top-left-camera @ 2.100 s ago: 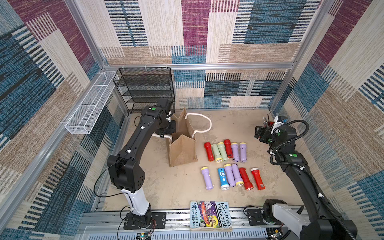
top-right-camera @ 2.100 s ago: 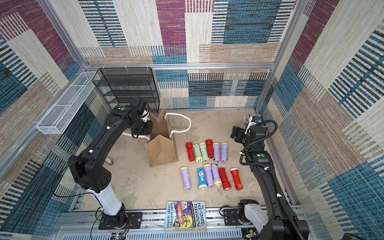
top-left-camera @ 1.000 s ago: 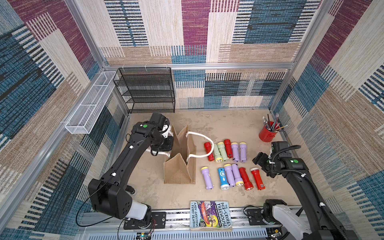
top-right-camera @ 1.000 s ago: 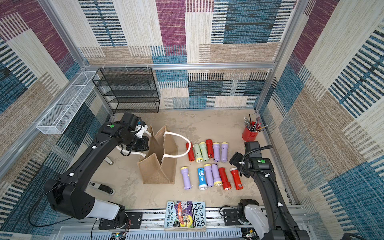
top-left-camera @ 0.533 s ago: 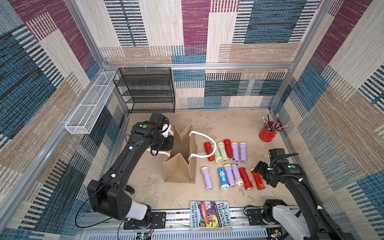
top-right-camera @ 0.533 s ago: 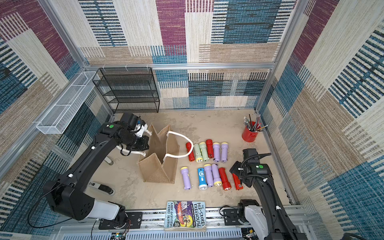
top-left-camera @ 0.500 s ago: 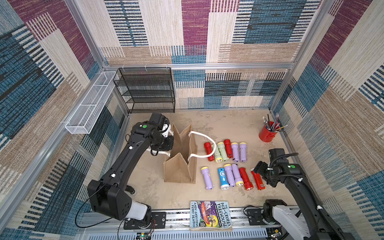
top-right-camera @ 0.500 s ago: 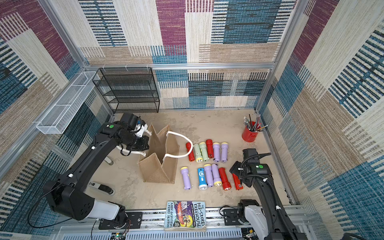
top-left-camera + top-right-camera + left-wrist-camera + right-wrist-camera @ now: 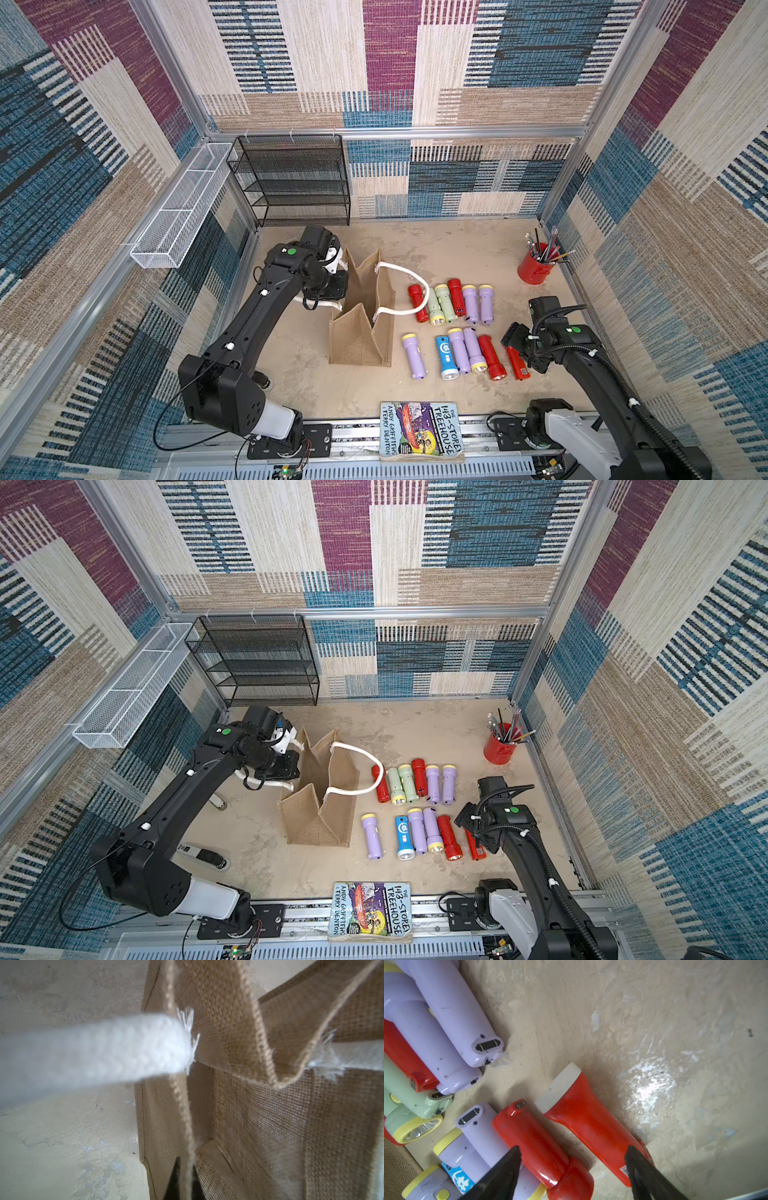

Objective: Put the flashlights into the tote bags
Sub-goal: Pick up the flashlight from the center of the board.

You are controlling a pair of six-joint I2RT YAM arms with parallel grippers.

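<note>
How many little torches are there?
12: six in the back row beside the bag, six in the front row, its end red one under the right tool. The bag may hide more.

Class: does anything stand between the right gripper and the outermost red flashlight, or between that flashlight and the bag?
Nothing blocks the right gripper from the red flashlight. Five other flashlights lie between it and the tote bag; overhead looks clear.

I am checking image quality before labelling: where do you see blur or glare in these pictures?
Left wrist view: the white rope handle close to the lens is blurred, the bag behind sharper. Right wrist view: bright glare on the table; the flashlights are sharp. Both top views: evenly lit.
</note>
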